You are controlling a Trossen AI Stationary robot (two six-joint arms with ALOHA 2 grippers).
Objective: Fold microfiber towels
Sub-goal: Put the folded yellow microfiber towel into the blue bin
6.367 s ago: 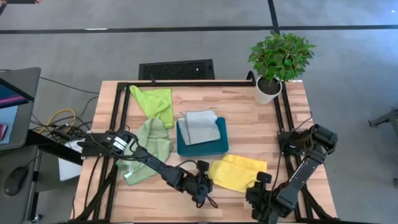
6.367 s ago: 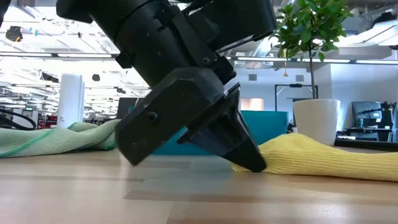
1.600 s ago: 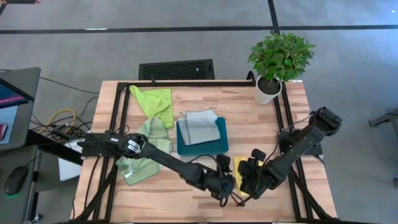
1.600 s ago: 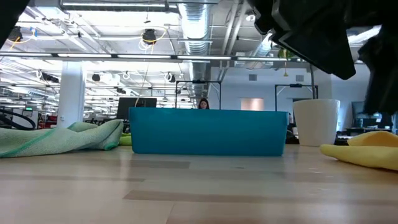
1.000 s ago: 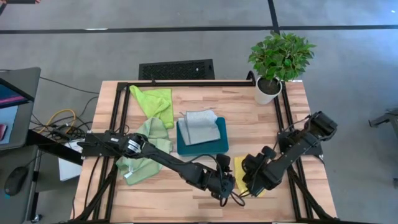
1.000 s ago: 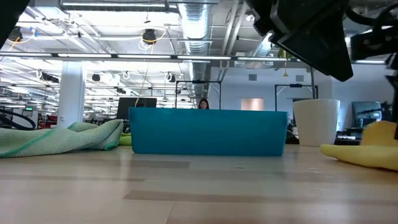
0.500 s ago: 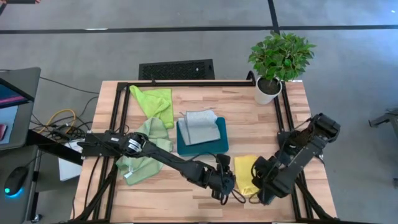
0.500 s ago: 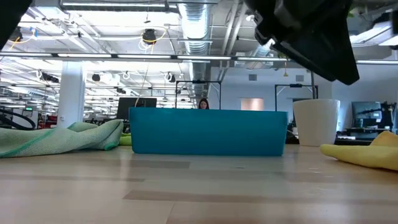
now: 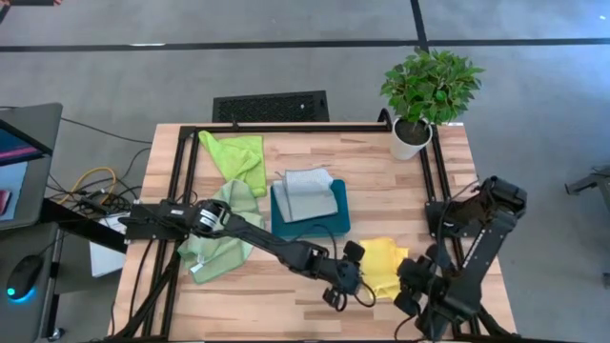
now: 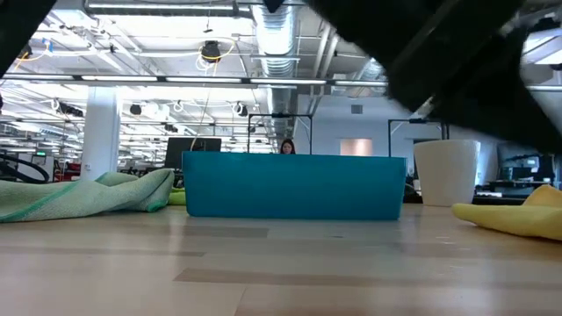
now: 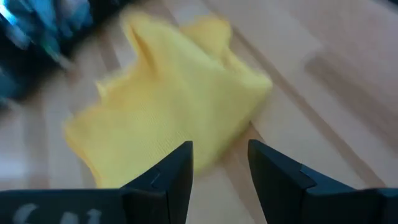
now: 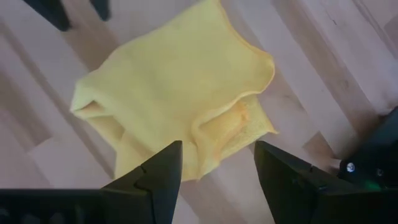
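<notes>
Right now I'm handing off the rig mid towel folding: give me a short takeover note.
Left pincer: open, empty, just left of the yellow towel.
Right pincer: open, empty, just right of it.
Yellow towel: loosely folded over, front right of the table, edges uneven.
Light grey towel: folded, lying in the teal tray.
Lime green towel at back left and pale sage towel left of the tray: both crumpled, unfolded.
Left to do: tidy the yellow one, fold lime and sage.
</notes>
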